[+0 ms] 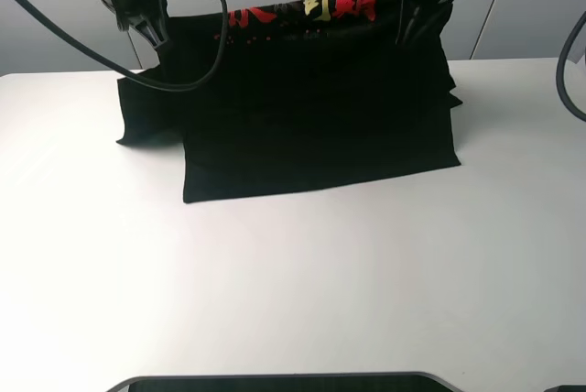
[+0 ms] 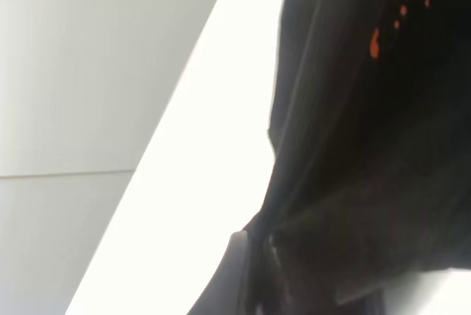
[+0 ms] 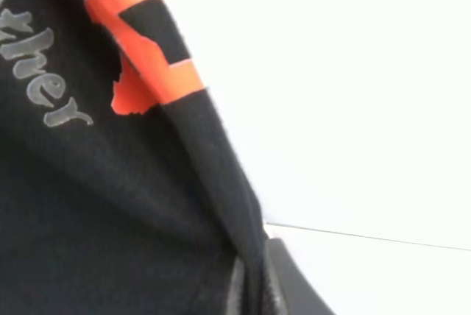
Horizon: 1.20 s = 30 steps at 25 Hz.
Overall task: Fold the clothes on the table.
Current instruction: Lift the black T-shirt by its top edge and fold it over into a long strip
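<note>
Both arms look mid-fold. The left gripper (image 1: 151, 33) is clamped tight on the T-shirt (image 1: 311, 117) at its 11 o'clock corner, and the right gripper (image 1: 409, 30) is pinching the 1 o'clock corner. Both wrist views show black cloth running straight into closed fingers. The T-shirt sits on the far half of the table (image 1: 275, 300), toward 12 o'clock in the high view. Its far edge is lifted off the surface with the red/yellow print (image 1: 311, 9) along it, and the body drapes down to the hem (image 1: 320, 181), which lies flat at 6 o'clock. One sleeve (image 1: 146, 108) sticks out at 9 o'clock, resting on the table. The 3 o'clock side looks bunched; can't tell how it lies. My read: this is a far-edge-to-hem fold. To do it well, carry both grippers toward 6 o'clock together, at matched height and pace, with the held edge taut and parallel to the hem. Don't drag the hem. Lay the edge flush on it, then release. Risks: the 9 o'clock sleeve trails out and leaves a lopsided stack, and uneven tension skews the crease.
</note>
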### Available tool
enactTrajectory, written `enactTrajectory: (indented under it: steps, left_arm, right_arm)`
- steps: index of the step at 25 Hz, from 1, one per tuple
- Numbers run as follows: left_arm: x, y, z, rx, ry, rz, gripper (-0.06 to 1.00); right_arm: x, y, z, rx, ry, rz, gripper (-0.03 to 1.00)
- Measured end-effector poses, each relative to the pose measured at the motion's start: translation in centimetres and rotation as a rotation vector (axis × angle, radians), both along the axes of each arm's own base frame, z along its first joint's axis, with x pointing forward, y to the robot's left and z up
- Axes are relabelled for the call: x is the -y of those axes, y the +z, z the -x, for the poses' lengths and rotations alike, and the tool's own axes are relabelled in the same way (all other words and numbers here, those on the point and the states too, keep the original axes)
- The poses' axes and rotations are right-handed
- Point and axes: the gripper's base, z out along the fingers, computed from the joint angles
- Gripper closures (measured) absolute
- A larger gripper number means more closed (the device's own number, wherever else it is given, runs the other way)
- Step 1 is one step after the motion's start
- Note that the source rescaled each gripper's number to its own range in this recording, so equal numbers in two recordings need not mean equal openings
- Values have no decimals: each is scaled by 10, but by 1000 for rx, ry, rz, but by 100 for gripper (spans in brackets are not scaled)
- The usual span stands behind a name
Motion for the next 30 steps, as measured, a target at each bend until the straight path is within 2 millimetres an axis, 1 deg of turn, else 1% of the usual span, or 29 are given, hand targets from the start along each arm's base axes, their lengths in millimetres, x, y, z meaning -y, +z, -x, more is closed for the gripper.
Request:
enactTrajectory:
  steps: [3, 8, 10, 12, 16, 19, 21, 23, 25, 28, 30]
  left_arm:
    - [0, 1, -1, 16, -3, 4, 94]
    - [1, 5, -3, 54, -8, 21, 94]
    - [1, 14, -2, 90, -5, 52, 94]
    - [0, 28, 1, 138, -12, 82, 94]
    - [-4, 48, 7, 193, -17, 112, 94]
    - [-7, 53, 12, 179, -1, 116, 94]
    - [-9, 51, 14, 136, 19, 110, 94]
    - [-9, 47, 17, 91, 21, 107, 94]
    - [-10, 41, 23, 52, 3, 104, 94]
    - [-14, 34, 35, 0, -23, 88, 94]
    - [-20, 32, 47, -35, -27, 87, 94]
  right_arm:
    - [0, 8, -3, 30, 9, 11, 97]
    - [2, 20, 0, 63, 17, 21, 97]
    - [3, 26, 2, 80, 17, 18, 97]
    - [4, 32, 4, 97, 13, 10, 97]
    - [7, 51, 11, 143, 2, -18, 97]
    - [11, 67, 18, 180, -11, -42, 97]
    - [13, 74, 24, 173, -26, -72, 97]
    - [15, 70, 33, 133, -22, -85, 97]
    - [17, 57, 44, 72, -10, -66, 97]
    - [14, 38, 64, -6, 15, -42, 97]
    - [13, 32, 77, -39, 22, -49, 97]
